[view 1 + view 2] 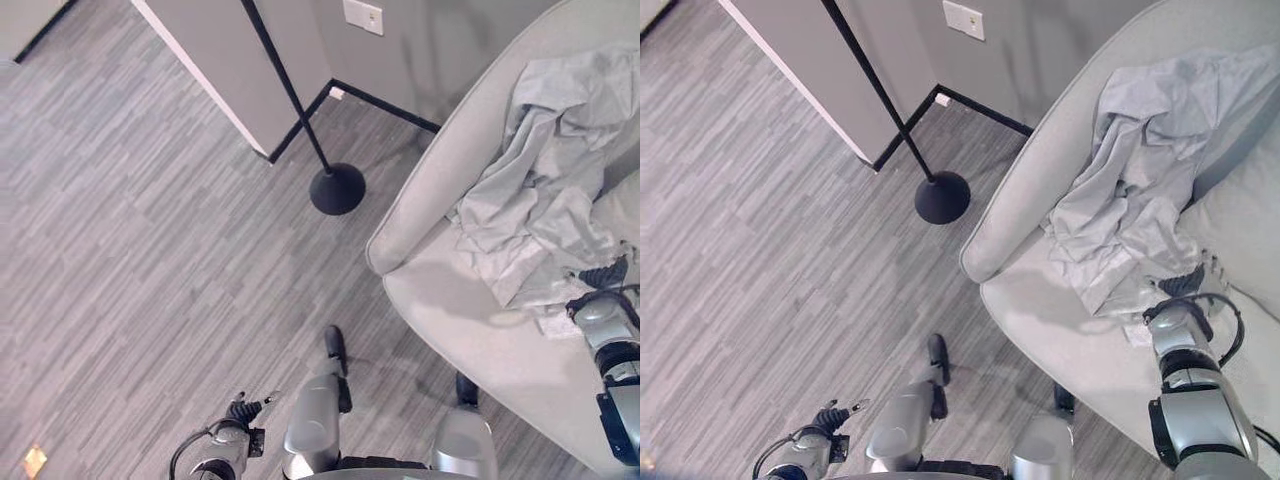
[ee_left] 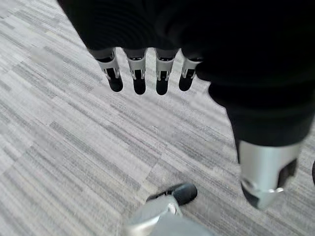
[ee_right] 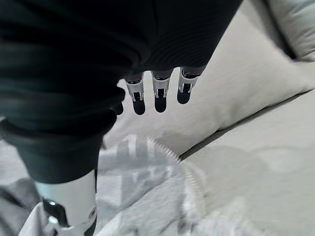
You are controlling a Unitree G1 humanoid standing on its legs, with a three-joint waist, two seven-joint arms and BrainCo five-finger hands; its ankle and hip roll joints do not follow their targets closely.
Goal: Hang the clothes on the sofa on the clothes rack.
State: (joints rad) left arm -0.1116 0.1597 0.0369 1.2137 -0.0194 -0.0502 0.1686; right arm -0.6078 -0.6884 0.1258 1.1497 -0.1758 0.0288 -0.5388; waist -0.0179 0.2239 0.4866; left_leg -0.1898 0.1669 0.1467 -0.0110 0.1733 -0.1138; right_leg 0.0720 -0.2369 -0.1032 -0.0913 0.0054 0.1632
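One rack base (image 1: 337,189) beside sofa (image 1: 420,190)

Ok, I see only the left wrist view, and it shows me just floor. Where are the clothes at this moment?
Observer: A grey garment lies crumpled on the sofa, over the backrest and down onto the seat.
Operator: Does the right robot hand hold it?
Observer: No. The right robot hand is at the garment's lower edge, with its fingers straight, gripping nothing.
Operator: And the rack?
Observer: The clothes rack, a black pole on a round base, stands on the floor beside the sofa's arm, near the wall corner.
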